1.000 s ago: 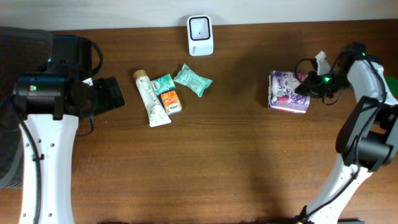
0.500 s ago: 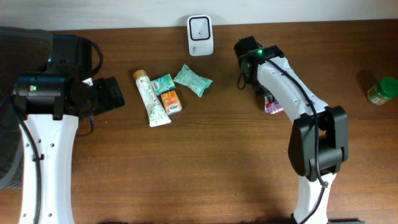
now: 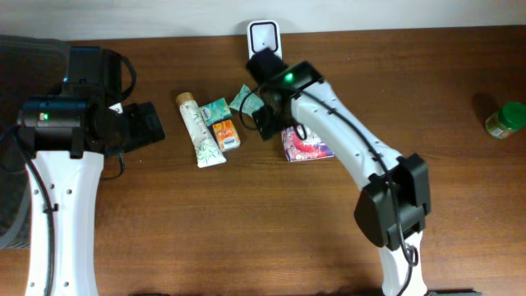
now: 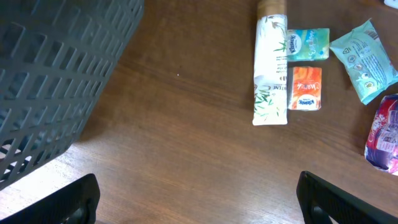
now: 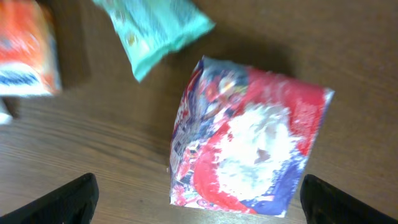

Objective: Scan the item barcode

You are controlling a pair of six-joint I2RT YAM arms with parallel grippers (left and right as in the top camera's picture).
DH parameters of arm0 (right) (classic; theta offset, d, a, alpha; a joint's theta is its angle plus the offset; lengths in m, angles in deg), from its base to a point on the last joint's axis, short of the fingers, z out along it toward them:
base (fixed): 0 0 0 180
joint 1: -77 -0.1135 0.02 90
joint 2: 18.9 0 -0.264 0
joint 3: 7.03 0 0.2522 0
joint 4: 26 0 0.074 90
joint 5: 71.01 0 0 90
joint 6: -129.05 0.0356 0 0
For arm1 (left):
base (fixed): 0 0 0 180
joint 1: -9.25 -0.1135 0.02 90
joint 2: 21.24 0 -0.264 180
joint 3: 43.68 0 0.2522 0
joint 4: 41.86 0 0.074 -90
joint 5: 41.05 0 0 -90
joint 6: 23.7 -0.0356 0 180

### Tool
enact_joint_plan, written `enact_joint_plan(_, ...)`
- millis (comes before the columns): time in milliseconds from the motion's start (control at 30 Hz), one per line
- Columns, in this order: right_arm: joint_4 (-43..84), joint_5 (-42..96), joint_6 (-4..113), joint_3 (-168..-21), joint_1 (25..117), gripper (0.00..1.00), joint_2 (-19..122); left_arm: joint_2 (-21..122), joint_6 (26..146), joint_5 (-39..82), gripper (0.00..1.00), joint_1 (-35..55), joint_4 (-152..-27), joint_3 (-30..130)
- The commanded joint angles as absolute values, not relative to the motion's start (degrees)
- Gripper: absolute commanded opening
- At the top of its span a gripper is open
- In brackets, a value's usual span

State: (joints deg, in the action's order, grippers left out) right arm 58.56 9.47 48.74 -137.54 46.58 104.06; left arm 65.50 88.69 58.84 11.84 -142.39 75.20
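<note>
The right end effector hangs over the tabletop with its fingers spread wide, gripping nothing. The red and purple pack lies flat in front of them, untouched, just beside a green pouch. The arm covers the lower edge of the white scanner. The left end effector is also wide open and empty, beside a dark basket. A tube and an orange packet lie further off.
</note>
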Motion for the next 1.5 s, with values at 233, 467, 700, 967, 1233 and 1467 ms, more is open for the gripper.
enact_joint_plan(233, 64.8, 37.3, 34.8, -143.4, 73.2, 0.99, 106.0, 64.8, 89.4, 59.1, 0.99, 11.7, -142.3, 75.5)
enact_joint_plan(467, 61.4, 49.0, 25.8, -133.6, 77.8, 0.99, 108.9, 64.8, 89.4, 59.1, 0.99, 11.7, -142.3, 75.5)
enact_joint_plan(700, 59.8, 48.4, 24.8, -129.1, 77.8, 0.99, 108.9, 64.8, 89.4, 59.1, 0.99, 11.7, -142.3, 75.5)
enact_joint_plan(967, 55.5, 49.5, 24.9, -122.6, 77.8, 0.98, 109.0, 64.8, 89.4, 59.1, 0.99, 11.7, -142.3, 75.5)
enact_joint_plan(1233, 54.4, 54.6, 24.9, -122.3, 77.7, 0.85, 109.0, 64.8, 89.4, 59.1, 0.99, 11.7, -142.3, 75.5)
enact_joint_plan(1467, 42.7, 57.4, 31.6, -113.6, 74.1, 0.45, 109.1, 64.8, 89.4, 59.1, 0.99, 11.7, -142.3, 75.5)
